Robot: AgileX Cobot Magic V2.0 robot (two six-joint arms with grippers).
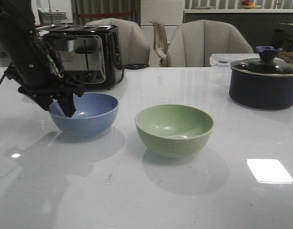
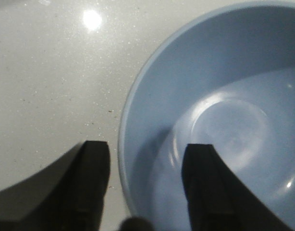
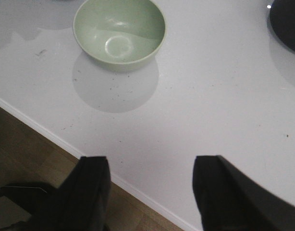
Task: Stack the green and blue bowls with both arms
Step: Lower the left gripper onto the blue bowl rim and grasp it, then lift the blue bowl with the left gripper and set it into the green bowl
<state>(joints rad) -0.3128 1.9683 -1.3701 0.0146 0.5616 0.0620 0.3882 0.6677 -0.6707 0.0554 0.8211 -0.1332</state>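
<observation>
1. The white table (image 1: 137, 200) is showing a glossy, faintly speckled top, and a broad bare stretch is lying along its near edge, broken only by two bright light patches.
2. The green bowl (image 1: 174, 130), round and matte, is sitting upright near the middle of the table, untouched, with open room on every side.
3. The right gripper (image 3: 150, 192) is hovering above the near edge, well apart from the green bowl, its fingers spread wide around nothing.
4. The blue bowl (image 1: 84, 113), of matching shape, is standing toward the left edge, just beside the green one without touching it.
5. The left gripper (image 2: 146, 185) is straddling the blue bowl's rim with jaws apart, one finger inside, one outside; actual contact is hard to make out.
6. Toward the far edge, a shiny toaster (image 1: 84, 56) is sitting half hidden behind the left arm, and a dark lidded pot (image 1: 264, 82) is standing at the far right corner.
</observation>
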